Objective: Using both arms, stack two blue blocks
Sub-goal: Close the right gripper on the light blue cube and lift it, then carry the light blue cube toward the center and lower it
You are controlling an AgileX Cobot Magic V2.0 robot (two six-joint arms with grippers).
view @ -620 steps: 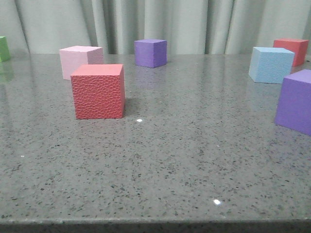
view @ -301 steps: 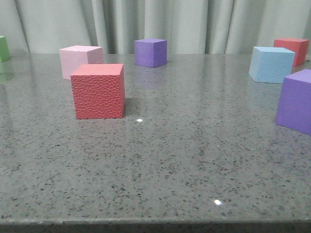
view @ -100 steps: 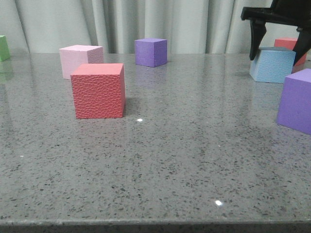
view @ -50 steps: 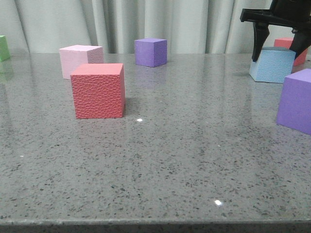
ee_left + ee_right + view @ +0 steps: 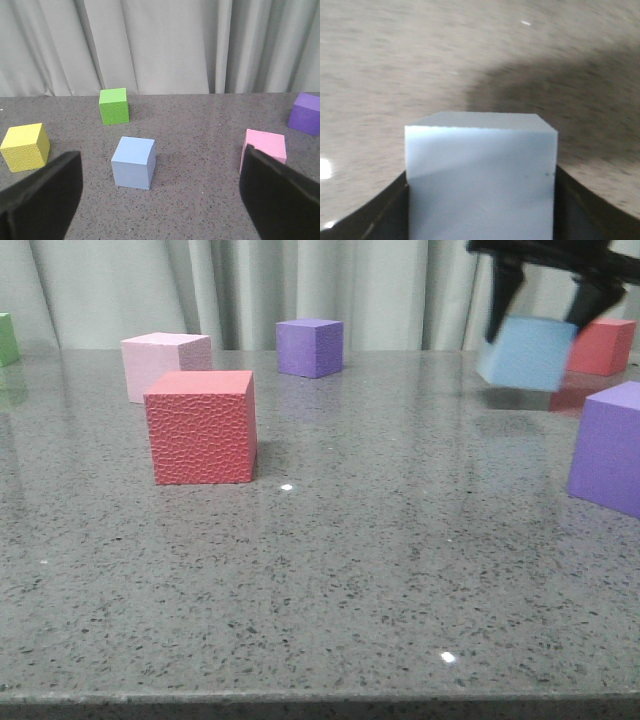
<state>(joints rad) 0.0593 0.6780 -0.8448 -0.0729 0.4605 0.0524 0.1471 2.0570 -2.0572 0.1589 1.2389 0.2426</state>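
Observation:
One blue block (image 5: 528, 352) hangs tilted a little above the table at the far right of the front view, with my right gripper (image 5: 545, 295) shut on it from above. The right wrist view shows the same blue block (image 5: 480, 175) filling the space between the right gripper (image 5: 480, 210) and its black fingers (image 5: 375, 215). A second blue block (image 5: 133, 162) rests on the table in the left wrist view, ahead of my left gripper (image 5: 160, 200), which stands wide open and empty. That block and the left gripper do not show in the front view.
The front view holds a red cube (image 5: 201, 427), a pink cube (image 5: 162, 364), two purple cubes (image 5: 310, 347) (image 5: 608, 446), another red cube (image 5: 603, 345) and a green cube (image 5: 8, 338). In the left wrist view stand yellow (image 5: 25, 146), green (image 5: 114, 105), pink (image 5: 265, 147) and purple (image 5: 305, 113) cubes.
My right gripper came down over the blue block, shut on it, and has lifted it off the table and carried it slightly left. The other cubes have stayed put.

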